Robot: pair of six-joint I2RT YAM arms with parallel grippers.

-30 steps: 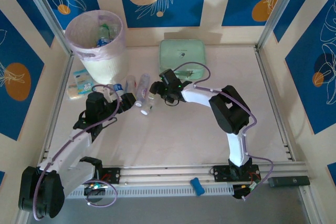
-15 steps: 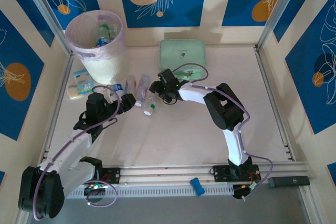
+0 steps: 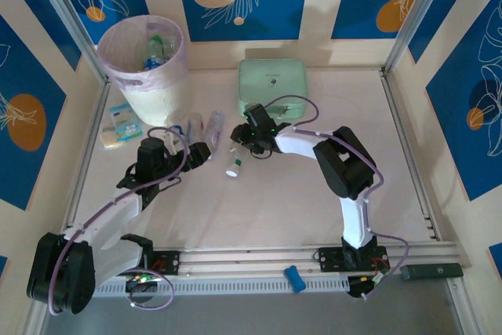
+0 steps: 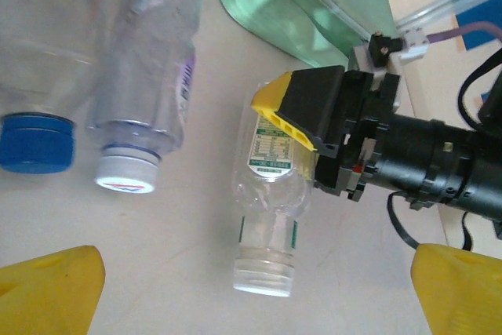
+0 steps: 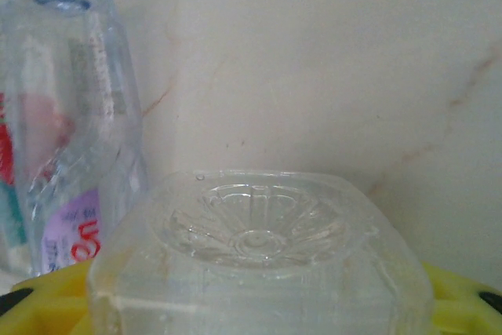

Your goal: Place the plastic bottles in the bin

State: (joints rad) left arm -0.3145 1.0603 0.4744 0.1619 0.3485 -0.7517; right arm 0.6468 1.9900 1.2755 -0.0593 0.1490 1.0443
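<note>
Roughly four bottles (image 3: 213, 125) on table (image 3: 274, 194); right tool (image 3: 238, 147) clamps clear bottle (image 4: 271, 209); left tool (image 3: 200, 149) wide-open.

A pale beige desk (image 3: 274, 209) enclosed by cream walls (image 3: 318, 5) bearing blue panels (image 3: 271, 9) with white leaves and orange circles.

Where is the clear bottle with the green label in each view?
Top external: green-label bottle centre-left, at the right pincer.
Left wrist: the bottle at centre, cap downward.
Right wrist: the bottle bottom centre, base facing camera.
Shared landmark: purple-label bottle lying beside it.
</note>
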